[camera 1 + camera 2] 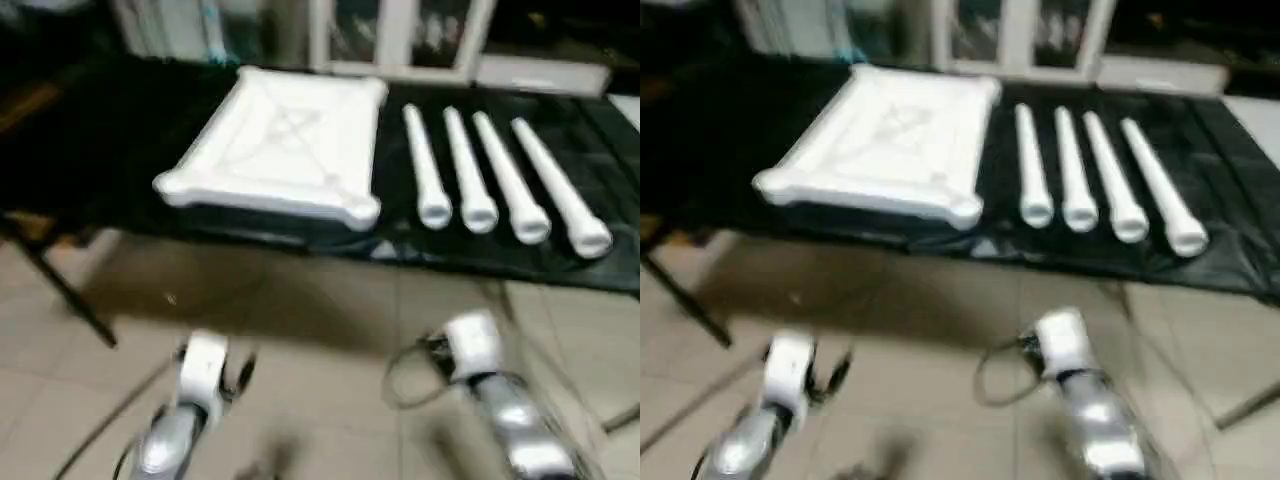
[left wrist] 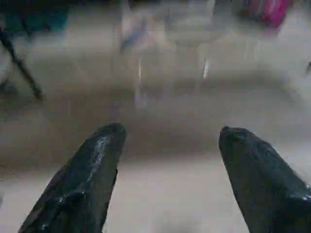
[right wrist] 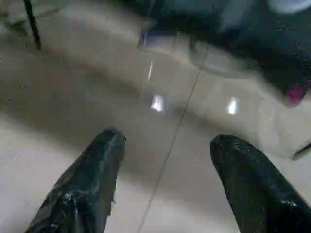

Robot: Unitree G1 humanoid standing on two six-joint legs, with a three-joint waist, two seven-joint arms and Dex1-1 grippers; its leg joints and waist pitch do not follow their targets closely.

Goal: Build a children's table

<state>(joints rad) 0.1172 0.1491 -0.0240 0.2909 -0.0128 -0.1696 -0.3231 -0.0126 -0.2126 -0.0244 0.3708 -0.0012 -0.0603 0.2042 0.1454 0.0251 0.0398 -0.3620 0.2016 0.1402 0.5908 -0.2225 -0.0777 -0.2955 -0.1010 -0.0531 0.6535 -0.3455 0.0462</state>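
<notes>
Left eye view: tabletop (image 1: 285, 150) lies ribs-up, sockets exposed for four legs (image 1: 495, 180) alongside on black surface (image 1: 100, 160). Left tool (image 2: 167, 160) and right tool (image 3: 165, 165) spread wide, empty.

Indoor workroom: tiled floor (image 1: 300, 400), black-draped table (image 1: 120, 150), white-framed glass cabinets (image 1: 400, 35) behind

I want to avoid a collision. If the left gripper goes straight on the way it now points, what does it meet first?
Probably the tiled floor. The left gripper is open and empty, and only floor lies between its fingers; depth is unclear.
</notes>
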